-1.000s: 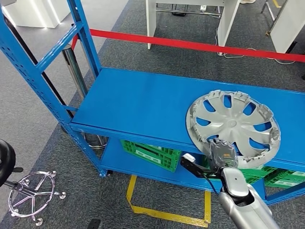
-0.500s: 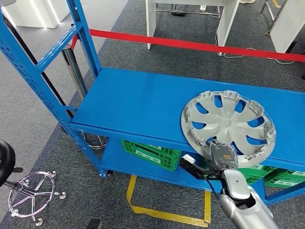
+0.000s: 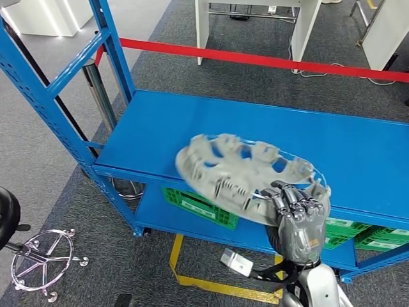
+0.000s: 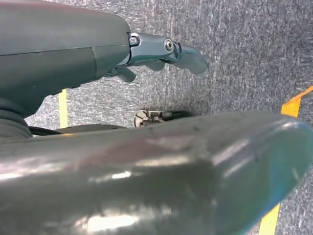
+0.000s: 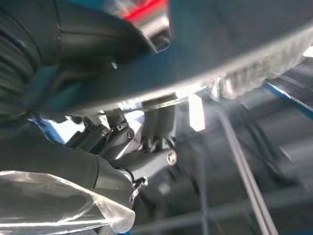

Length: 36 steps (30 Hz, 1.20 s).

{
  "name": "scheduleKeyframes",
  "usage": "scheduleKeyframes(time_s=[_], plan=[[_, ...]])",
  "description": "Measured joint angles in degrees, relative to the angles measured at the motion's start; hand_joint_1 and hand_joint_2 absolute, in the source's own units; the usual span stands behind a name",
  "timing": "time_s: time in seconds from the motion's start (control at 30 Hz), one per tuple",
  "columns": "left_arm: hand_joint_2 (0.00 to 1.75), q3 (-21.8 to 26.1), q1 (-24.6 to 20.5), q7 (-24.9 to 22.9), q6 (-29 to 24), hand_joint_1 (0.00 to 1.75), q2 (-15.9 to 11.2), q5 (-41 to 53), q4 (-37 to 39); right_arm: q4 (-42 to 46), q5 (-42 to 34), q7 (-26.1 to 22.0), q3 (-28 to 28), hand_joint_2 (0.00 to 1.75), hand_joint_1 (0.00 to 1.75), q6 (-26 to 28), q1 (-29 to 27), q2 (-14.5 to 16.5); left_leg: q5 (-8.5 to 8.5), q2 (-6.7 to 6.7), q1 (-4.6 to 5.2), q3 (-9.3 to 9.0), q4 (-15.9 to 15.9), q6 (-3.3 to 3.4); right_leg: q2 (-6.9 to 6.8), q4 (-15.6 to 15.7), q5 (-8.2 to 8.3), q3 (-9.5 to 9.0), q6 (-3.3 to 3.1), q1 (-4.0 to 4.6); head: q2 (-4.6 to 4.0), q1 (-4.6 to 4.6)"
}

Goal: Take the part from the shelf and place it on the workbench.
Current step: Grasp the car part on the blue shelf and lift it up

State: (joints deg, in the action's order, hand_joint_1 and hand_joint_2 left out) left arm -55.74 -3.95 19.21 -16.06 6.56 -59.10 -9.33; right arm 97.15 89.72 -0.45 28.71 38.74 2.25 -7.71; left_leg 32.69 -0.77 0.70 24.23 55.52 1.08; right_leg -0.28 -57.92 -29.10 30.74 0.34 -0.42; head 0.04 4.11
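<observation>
The right robot hand (image 3: 296, 220) grips the silver hubcap (image 3: 241, 176) by its near rim, dark fingers (image 3: 291, 198) curled over the edge. The hubcap is tilted and blurred, raised off the blue shelf (image 3: 202, 137) and jutting out past the shelf's front edge, over the lower level. In the right wrist view the same fingers (image 5: 155, 147) close against the hubcap's rim (image 5: 236, 63), which crosses the frame as a pale, blurred band.

On the lower shelf level sit green crates (image 3: 202, 204), one under the hubcap and more at the right. A yellow floor marking (image 3: 222, 284) lies on the grey carpet in front of the shelf. A red barrier tape (image 3: 270, 62) runs behind the shelf, hung from a chrome post (image 3: 99, 93). A black stool with a chrome star base (image 3: 43, 262) stands at the left.

The left robot hand (image 4: 162, 51) hangs over the grey carpet, its fingers stretched out and holding nothing.
</observation>
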Motion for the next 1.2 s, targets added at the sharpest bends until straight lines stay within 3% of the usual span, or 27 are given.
scheduleKeyframes(time_s=[0.1, 0.23, 0.57, 1.2], plan=[[0.00, -0.07, 0.00, 0.00, -0.23, 0.00, 0.02, 0.02, 0.00, 3.74, 0.10, -4.74, -0.60, 1.75, 1.75, 0.24, -1.71, 2.12, -0.01, -0.02, 0.00, 0.03, 0.00, 0.00, -0.08, 0.00, 0.00, -0.01, 0.00, 0.00, 0.00, 0.00], [0.00, -0.10, 0.00, -0.13, -0.33, 0.00, 0.01, 0.02, 0.00, 7.01, 0.11, -6.31, -1.63, 1.75, 1.75, 0.23, -2.59, 3.85, -0.02, -0.01, 0.01, 0.03, 0.01, 0.00, -0.02, -0.01, 0.02, -0.01, 0.01, -0.01, 0.00, -0.02], [0.00, -0.27, -0.03, -0.73, -0.49, 0.00, 0.01, 0.03, 0.00, 10.28, 0.14, -6.09, -2.68, 1.75, 1.75, 0.23, -3.34, 5.32, -0.02, 0.00, 0.02, 0.05, 0.04, 0.00, -0.01, 0.00, 0.03, 0.00, 0.03, -0.03, 0.00, -0.01], [0.00, -1.59, -0.20, -1.50, -2.22, 0.00, 0.74, -0.28, 0.00, 20.08, 0.16, -3.69, 0.80, 1.75, 1.75, 0.21, -1.63, 5.35, -0.02, 0.00, 0.02, 0.06, 0.04, 0.00, 0.00, 0.00, 0.02, 0.01, 0.03, -0.03, 0.00, -0.01]])
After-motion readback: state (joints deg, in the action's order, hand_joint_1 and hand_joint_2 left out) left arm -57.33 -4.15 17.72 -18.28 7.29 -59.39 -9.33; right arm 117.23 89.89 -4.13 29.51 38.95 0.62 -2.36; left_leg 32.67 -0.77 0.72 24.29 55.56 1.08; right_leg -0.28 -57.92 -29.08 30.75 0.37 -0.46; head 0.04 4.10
